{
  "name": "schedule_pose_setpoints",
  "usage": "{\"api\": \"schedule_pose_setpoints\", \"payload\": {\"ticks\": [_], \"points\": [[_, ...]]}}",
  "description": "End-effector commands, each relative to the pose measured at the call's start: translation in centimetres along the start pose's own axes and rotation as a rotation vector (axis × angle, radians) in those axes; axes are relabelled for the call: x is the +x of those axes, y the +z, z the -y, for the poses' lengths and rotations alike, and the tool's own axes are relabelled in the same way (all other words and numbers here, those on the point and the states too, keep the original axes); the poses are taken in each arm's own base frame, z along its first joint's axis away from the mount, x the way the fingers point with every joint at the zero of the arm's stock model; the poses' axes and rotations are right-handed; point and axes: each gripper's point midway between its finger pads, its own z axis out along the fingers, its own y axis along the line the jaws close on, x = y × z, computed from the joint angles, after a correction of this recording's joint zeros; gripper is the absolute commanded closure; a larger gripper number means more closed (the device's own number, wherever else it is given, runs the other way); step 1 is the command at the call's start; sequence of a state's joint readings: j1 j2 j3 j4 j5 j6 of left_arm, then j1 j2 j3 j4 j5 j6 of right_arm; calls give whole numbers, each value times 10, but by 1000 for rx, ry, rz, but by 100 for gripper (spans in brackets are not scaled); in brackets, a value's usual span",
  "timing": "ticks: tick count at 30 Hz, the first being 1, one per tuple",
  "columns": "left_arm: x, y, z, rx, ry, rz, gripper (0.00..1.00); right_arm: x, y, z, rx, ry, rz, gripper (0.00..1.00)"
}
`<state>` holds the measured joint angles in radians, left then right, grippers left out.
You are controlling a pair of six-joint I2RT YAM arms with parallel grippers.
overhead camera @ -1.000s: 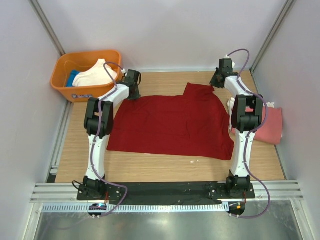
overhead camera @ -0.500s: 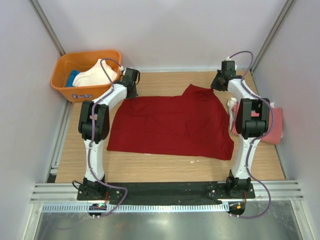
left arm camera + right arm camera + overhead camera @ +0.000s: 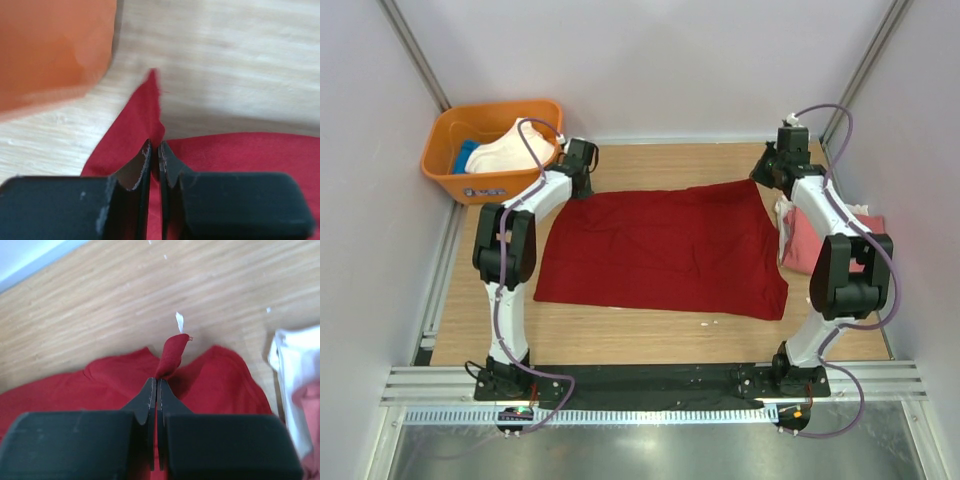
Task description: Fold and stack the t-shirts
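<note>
Early stage, I judge; the dark red t-shirt [image 3: 665, 250] lies flat mid-table, left gripper [image 3: 154, 147] and right gripper [image 3: 154, 382] pinching its far corners at 11 and 1 o'clock; the white t-shirt [image 3: 510, 150] in the orange tub [image 3: 445, 170] at 10 o'clock waits.

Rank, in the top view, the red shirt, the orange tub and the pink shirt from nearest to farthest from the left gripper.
1. the red shirt: its far-left corner is in the left gripper.
2. the orange tub: just left, far corner.
3. the pink shirt: far right side.
</note>
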<state>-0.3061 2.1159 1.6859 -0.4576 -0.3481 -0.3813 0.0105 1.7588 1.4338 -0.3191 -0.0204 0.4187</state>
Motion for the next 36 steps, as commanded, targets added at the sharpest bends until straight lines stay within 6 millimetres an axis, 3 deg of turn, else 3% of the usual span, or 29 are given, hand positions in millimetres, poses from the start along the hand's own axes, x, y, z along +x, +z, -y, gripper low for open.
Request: {"api": "schedule_pose_setpoints", "payload": {"ticks": [1, 16, 22, 30, 36], "points": [[-15, -18, -6, 3, -19, 60, 91, -1, -25, -1, -8, 8, 44, 99], [-3, -53, -26, -5, -30, 86, 93, 22, -113, 17, -3, 12, 131, 99], [5, -65, -34, -10, -35, 91, 93, 38, -132, 19, -26, 12, 122, 99], [8, -83, -41, -34, -26, 124, 94, 43, -160, 21, -42, 10, 155, 99], [14, -92, -37, -36, -9, 133, 94, 54, -169, 19, -73, 10, 138, 99]]}}
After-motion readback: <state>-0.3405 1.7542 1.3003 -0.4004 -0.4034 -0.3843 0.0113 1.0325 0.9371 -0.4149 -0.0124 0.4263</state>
